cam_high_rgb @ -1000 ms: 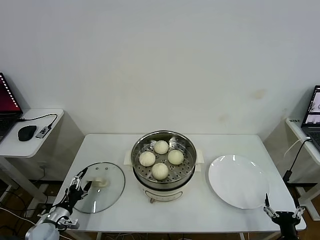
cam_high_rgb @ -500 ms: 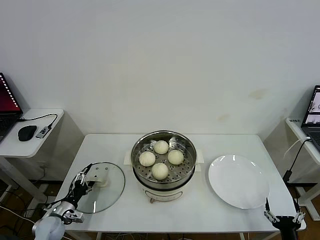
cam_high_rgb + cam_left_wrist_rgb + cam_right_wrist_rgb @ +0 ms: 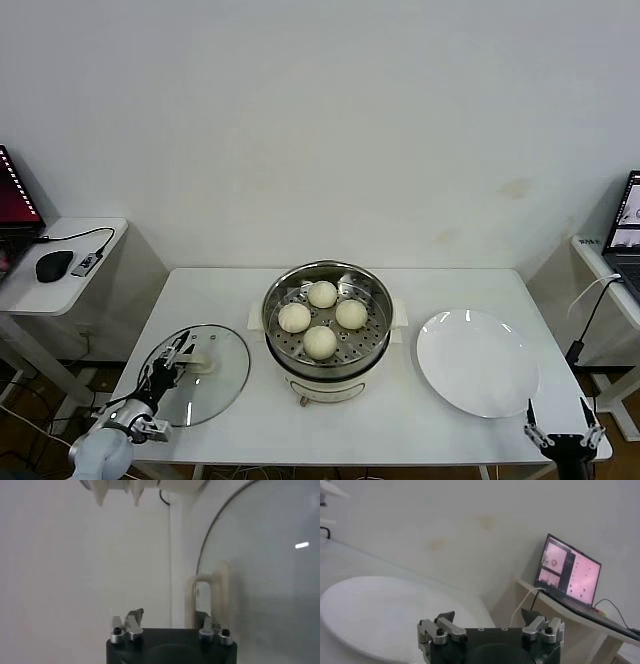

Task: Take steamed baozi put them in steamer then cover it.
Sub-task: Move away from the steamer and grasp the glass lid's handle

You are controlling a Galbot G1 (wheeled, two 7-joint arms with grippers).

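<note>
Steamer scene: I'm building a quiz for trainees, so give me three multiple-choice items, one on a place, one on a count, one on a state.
1. Where does the glass lid lie?
A. on the steamer
B. on the table, on the robot's left of the steamer
C. on the plate

2. How many buns sit in the steamer?
A. two
B. three
C. four

3. What is on the white plate?
A. nothing
B. one bun
C. the lid

Answers: 1 B, the lid rests flat by the left pincer. 2 C, four buns on the tray. 3 A, its surface is bare.
</note>
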